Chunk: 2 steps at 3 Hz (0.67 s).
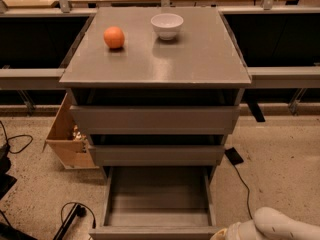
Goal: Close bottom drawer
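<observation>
The bottom drawer (pixel 157 200) of the grey cabinet (pixel 200 59) is pulled far out toward the camera, and its shallow grey box is empty. Its flat front strip (pixel 150 232) lies at the frame's bottom edge. The middle drawer front (pixel 156 154) and the taller top drawer front (pixel 154 119) sit above it. My white arm (pixel 280 226) enters at the bottom right. My gripper (pixel 223 234) is at the drawer's front right corner, mostly cut off by the frame edge.
An orange (pixel 114 37) and a white bowl (pixel 167 25) stand on the cabinet top. A wooden box (pixel 67 136) leans at the cabinet's left. Cables (pixel 70 216) lie on the floor at left, and a black plug with its cord (pixel 234 156) lies at right.
</observation>
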Motion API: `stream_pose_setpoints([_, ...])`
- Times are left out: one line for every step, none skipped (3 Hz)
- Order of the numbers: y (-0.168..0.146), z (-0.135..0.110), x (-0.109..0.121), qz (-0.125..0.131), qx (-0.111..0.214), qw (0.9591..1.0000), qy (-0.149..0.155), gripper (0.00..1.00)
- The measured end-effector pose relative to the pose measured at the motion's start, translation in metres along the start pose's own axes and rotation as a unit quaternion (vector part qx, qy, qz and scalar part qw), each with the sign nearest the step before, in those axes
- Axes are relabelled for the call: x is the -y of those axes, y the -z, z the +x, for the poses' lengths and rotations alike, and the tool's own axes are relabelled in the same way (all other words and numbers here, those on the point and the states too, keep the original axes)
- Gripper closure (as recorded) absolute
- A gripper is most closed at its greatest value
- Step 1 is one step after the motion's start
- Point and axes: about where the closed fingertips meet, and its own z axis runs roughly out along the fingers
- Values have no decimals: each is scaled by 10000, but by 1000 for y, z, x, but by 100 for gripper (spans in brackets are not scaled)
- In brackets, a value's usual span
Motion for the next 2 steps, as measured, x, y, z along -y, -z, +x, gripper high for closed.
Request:
stream_pose_setpoints([-41, 14, 7, -10, 422, 9991, -1, 85])
stream_pose_setpoints([-53, 18, 5, -58, 492, 9988, -15, 100])
